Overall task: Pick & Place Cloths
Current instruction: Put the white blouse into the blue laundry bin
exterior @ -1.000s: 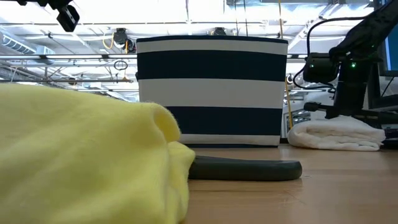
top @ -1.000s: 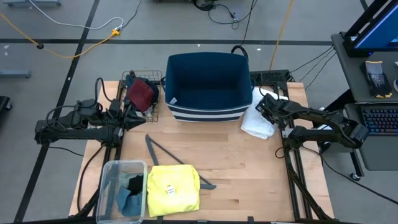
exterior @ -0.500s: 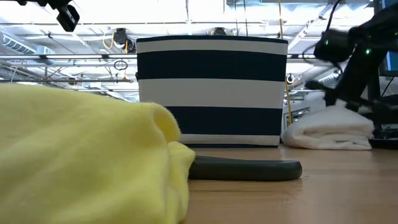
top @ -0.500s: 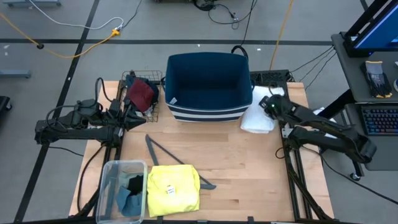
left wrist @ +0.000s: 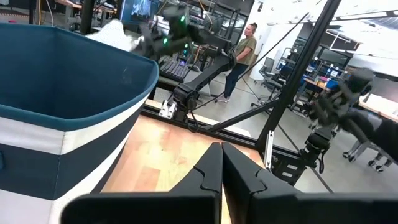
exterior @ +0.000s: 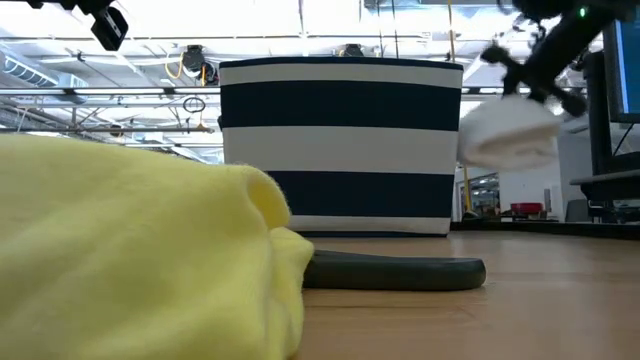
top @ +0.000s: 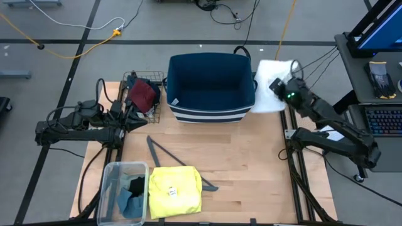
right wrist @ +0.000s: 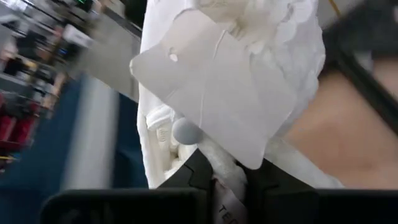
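Your right hand (top: 281,88) is clamped on the white cloth (top: 271,95), holding it up off the tabletop (top: 251,163) just beside the striped bin (top: 210,85). Left hand (top: 133,117) is clenched empty by the wire basket (top: 151,113).

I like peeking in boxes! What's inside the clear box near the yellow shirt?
The clear box holds a black piece and a grey-blue piece, beside the yellow shirt. Anything underneath them is covered.

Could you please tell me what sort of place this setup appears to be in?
Most likely a robotics lab or workshop: aluminium framing and another robot arm fill the room, cables trail over the floor, and a keyboard sits beside the table.
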